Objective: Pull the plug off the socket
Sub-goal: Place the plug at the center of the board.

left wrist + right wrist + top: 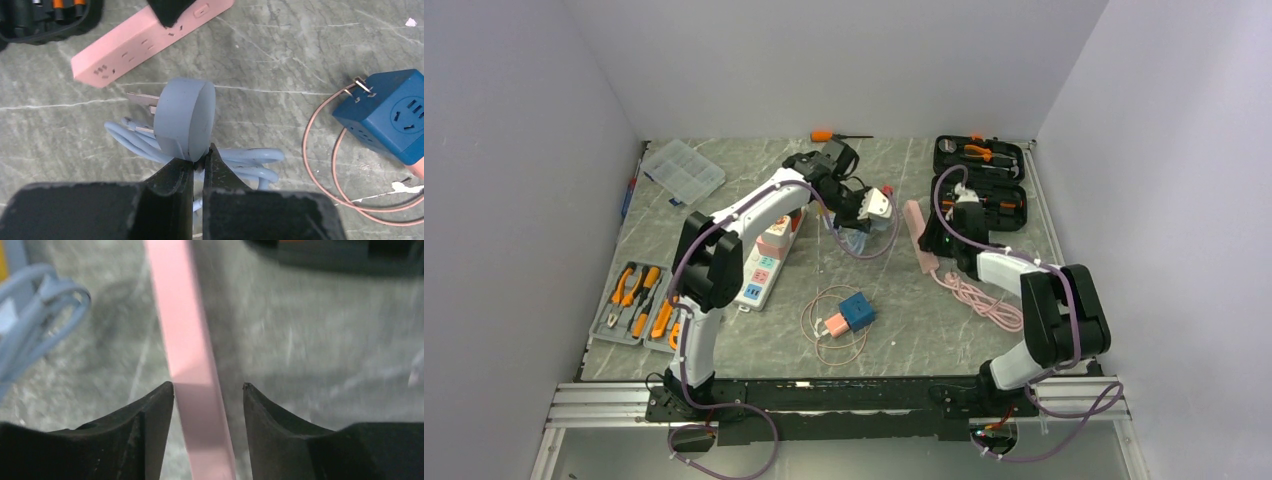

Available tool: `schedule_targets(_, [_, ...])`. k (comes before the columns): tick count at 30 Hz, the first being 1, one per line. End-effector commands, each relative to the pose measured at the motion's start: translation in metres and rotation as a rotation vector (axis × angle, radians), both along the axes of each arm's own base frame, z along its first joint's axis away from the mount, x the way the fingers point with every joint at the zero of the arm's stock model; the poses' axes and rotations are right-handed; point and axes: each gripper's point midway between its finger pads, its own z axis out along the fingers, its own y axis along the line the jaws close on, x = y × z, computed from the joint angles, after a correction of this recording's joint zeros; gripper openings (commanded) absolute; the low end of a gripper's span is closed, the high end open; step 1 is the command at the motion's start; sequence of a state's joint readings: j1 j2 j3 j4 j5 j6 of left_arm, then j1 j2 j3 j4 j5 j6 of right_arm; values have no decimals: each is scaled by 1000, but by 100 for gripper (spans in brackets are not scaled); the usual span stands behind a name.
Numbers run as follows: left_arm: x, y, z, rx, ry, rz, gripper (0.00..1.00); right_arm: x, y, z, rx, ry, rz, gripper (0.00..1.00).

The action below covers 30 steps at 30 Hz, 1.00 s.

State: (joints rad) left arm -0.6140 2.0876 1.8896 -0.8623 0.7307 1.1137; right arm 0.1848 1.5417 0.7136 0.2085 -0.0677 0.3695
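Left gripper (pixel 202 157): closed tight on the plug (pixel 187 117), pinching it at its lower rim where the blue cord (pixel 250 165) comes out
Plug: grey-blue and round, held above the table (pixel 904 330) in the far middle, between the white power strip (pixel 764 265) on the left and the pink power strip (pixel 145 42) on the right
Prongs (pixel 142 97): bare, out of any socket, pointing toward the pink power strip with open table between the two
Blue cord: looped in a loose bundle hanging in the air under the plug
Right gripper (pixel 207 387): open, one finger on each side of the pink power strip; the left finger is at the strip's edge, the right finger stands off with a visible gap
Pink power strip: long and narrow, lying near to far on the right half of the table; its pink cord (pixel 984 300) trails toward the near right
Room on the right: tight, as two black tool cases (pixel 979 155) sit just beyond the right gripper by the far right wall
Room in the middle: bare table on the near side of the plug as far as the blue cube socket (pixel 858 309), which lies inside a thin loop of cable (pixel 320 165)
Room on the left: the white power strip lies under the left arm; a tool tray (pixel 636 305) sits by the near left edge and a clear box (pixel 682 170) in the far left corner
Far edge: a screwdriver (pixel 834 135) lies along the back wall, behind the left gripper
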Motion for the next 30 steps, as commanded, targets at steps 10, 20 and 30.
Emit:
schedule_targets(10, [-10, -9, -30, 154, 13, 75, 2, -46, -12, 5, 22, 97, -103, 100])
schedule_targets(20, [-33, -14, -62, 226, 74, 81, 14, -45, -28, 39, -20, 9, -168, 100])
schedule_targets(30, [-16, -24, -59, 230, 57, 169, 63, -46, -31, 52, -20, -36, -179, 100])
